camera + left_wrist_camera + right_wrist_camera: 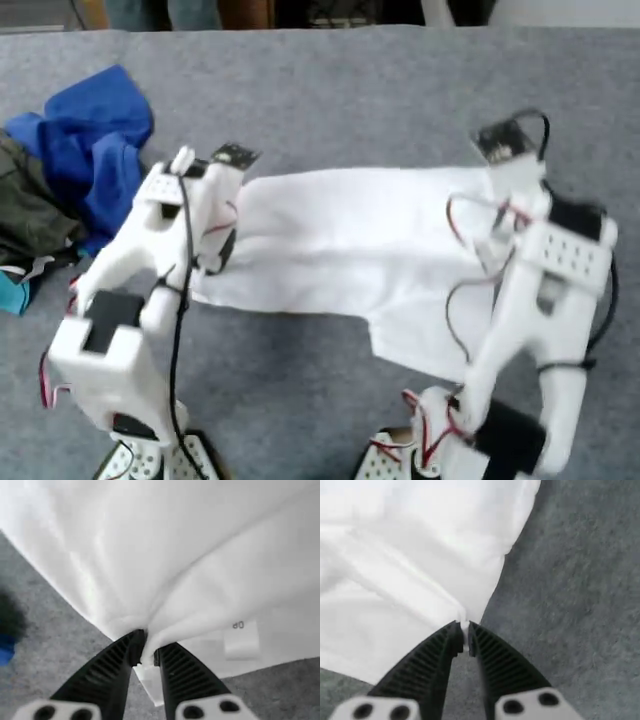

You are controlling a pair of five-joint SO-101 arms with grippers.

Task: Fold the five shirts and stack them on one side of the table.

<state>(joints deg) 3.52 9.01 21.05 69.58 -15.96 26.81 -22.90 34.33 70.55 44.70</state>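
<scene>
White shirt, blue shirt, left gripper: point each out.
white shirt (350, 240): high view, middle of the spread cloth.
blue shirt (95, 140): high view, middle of the crumpled heap.
left gripper (148, 647): left wrist view, midway between its fingertips, shut on the white shirt's edge.

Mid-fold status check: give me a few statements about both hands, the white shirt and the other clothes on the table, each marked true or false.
1. The left hand is shut on the white cloth shirt. True.
2. The right hand hangs open over bare table. False: it is shut on the white cloth shirt's edge.
3. The white cloth shirt lies spread on the grey table between the two arms. True.
4. The crumpled blue cloth shirt lies on top of the white one. False: it lies apart from it, beside a dark olive garment.
</scene>
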